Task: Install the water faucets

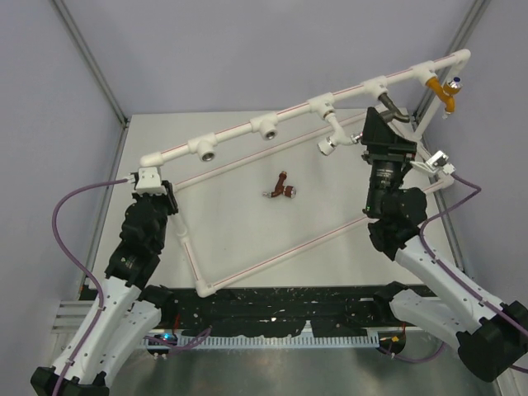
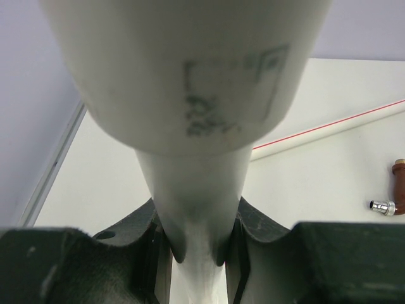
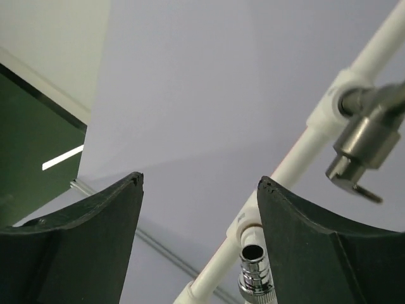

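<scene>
A reddish-brown faucet (image 1: 283, 188) lies loose on the table inside the white pipe frame (image 1: 247, 129); the left wrist view shows it at the right edge (image 2: 398, 182). A white faucet (image 1: 331, 134) with a chrome end (image 3: 255, 273) hangs from a tee on the upper rail. My left gripper (image 1: 152, 178) (image 2: 199, 253) is shut on the frame's left corner pipe (image 2: 190, 95). Just below the rail, near a grey metal faucet (image 1: 394, 110) (image 3: 362, 140), my right gripper (image 1: 381, 117) (image 3: 201, 180) is open with nothing between its fingers.
A yellow faucet (image 1: 445, 89) sits at the rail's right end. Two bare tee sockets (image 1: 206, 148) (image 1: 267, 127) face forward on the left half of the rail. My right gripper's small silver-and-white wrist camera sits by the frame's right corner. Grey walls enclose the table.
</scene>
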